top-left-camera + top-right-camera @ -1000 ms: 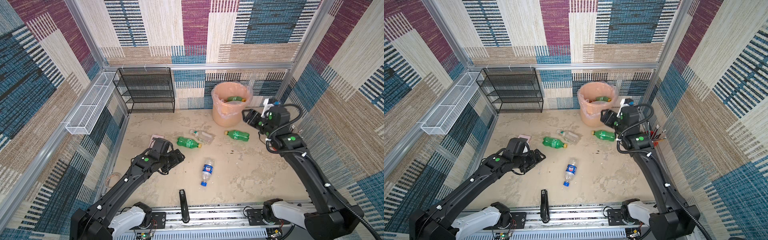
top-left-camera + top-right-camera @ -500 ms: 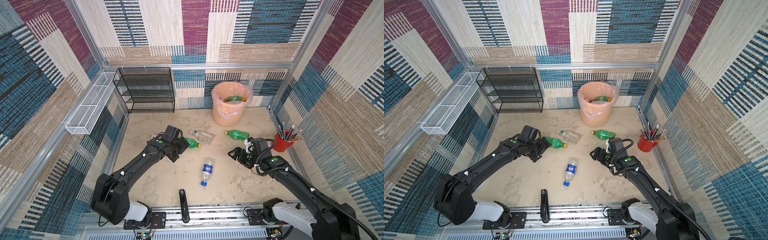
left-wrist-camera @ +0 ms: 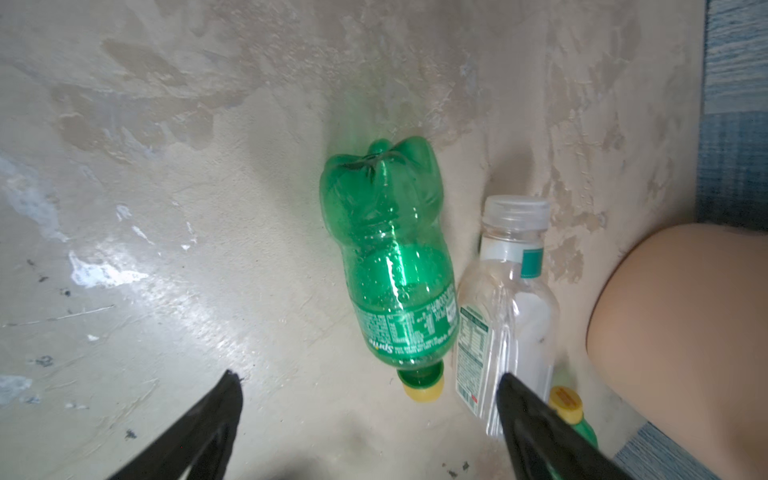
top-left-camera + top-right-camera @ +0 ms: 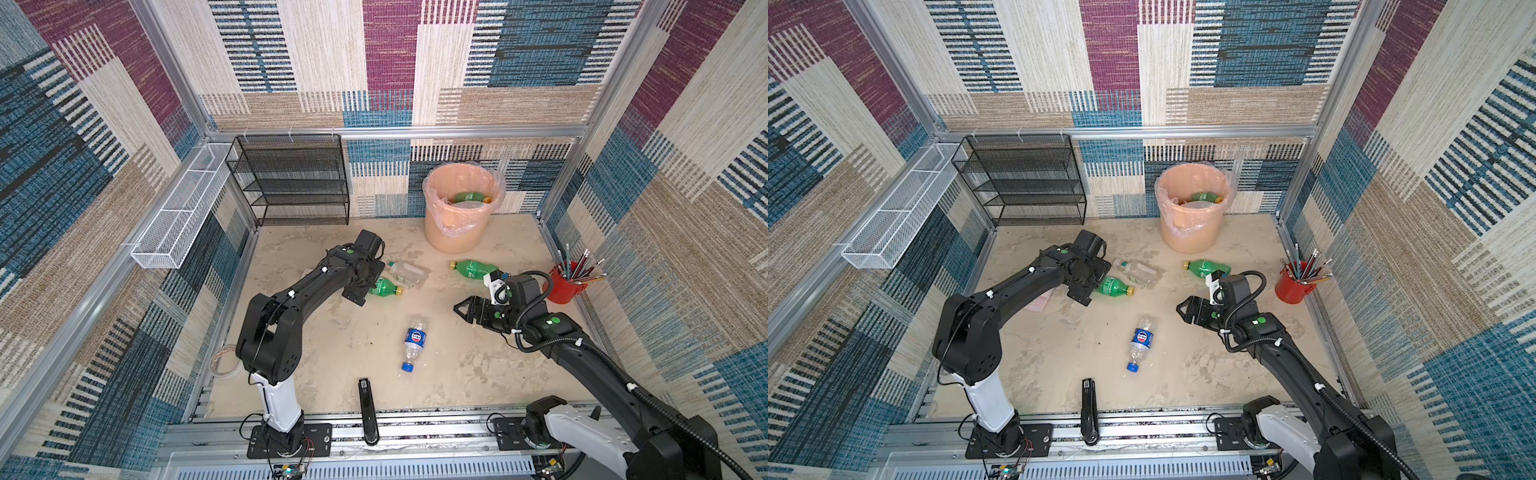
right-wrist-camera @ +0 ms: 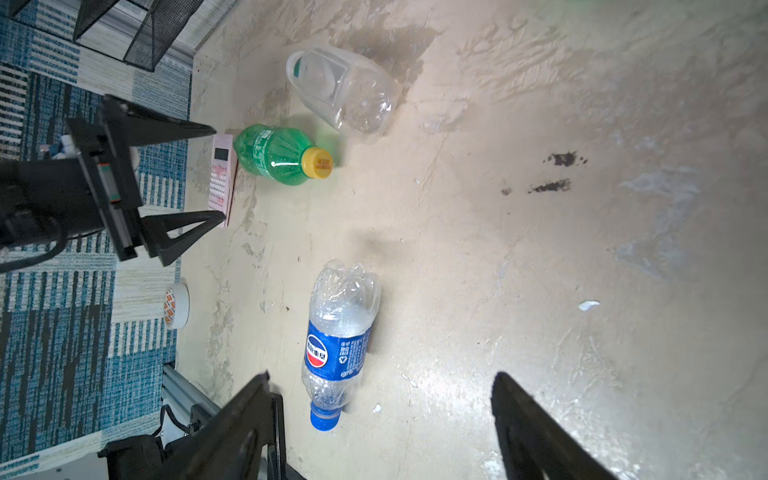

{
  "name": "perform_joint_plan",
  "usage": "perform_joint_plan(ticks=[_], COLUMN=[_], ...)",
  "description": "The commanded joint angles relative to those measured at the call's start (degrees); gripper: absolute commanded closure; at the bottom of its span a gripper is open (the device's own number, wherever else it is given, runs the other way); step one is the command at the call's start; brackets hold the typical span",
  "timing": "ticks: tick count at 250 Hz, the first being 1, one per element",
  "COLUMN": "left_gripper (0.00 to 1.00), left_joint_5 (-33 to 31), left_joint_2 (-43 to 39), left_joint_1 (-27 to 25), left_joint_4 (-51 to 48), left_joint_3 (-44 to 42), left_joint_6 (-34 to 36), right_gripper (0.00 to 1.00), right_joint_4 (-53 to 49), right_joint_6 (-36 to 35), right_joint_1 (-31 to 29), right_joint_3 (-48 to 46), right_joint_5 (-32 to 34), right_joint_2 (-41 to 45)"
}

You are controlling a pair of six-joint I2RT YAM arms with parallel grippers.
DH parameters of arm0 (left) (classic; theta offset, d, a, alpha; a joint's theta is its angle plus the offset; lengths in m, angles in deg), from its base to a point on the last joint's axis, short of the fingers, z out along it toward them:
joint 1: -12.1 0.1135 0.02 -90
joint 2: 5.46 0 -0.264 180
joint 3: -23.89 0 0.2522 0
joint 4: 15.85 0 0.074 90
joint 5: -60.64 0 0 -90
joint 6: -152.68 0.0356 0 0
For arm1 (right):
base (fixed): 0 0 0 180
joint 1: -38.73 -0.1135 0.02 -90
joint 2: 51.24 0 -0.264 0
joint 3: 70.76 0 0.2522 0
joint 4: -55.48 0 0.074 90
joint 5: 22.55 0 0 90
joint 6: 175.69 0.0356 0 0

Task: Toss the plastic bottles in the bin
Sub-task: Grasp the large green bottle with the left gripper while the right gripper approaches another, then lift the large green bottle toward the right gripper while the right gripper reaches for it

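Bin (image 4: 455, 237) stands at the back, bagged, with 1 binned green bottle (image 4: 468, 197) showing; 4 bottles lie on the table.

Left gripper (image 3: 369, 376): spread wide, empty, low over the near green bottle (image 3: 390, 266), which touches a clear bottle (image 3: 507, 316).

Right gripper (image 5: 381, 375): wide, empty, facing the blue-label bottle (image 5: 338, 336).

Far green bottle (image 4: 473, 268) lies near the bin.

Risk, my read: 1 left finger lands on the clear neighbour and shoves both; round bodies roll or squirt from a pinch.

Table (image 4: 457, 374) hard, beige, glossy in patches. Patterned walls (image 4: 395, 62) on 3 sides.
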Motion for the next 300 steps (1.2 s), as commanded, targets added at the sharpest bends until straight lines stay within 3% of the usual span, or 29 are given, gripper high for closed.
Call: perform_joint_plan(ticks=[1,98,150,213,300], left_gripper=[0.04,0.14,0.30,0.55,0.50], left_joint_5=[-1.1,1.6,2.6,5.6,9.1], left_joint_2=[3.1,11.6,11.7,6.5,-5.1], left_joint_1=[0.0,1.7,2.4,2.5,1.4], left_joint_4=[-1.3,4.9,7.7,15.1,24.0], left_joint_3=[2.6,4.6,3.5,-4.2,-14.6], left_joint_6=[-3.9,-4.9,-1.0,5.2,17.7], right_gripper=[0.15,0.15,0.16,0.16,0.17], right_joint_4=[-0.6,-1.8,-1.9,-1.3,-0.4], right_joint_6=[-2.0,-1.1,-1.1,-1.4,-2.3], right_joint_1=[-0.1,0.0,0.0,0.4,2.0], right_joint_3=[0.5,0.6,1.6,3.3,4.0], right_joint_5=[0.8,2.6,3.3,2.7,1.3], right_joint_2=[0.9,0.9,0.2,-1.5,-1.6])
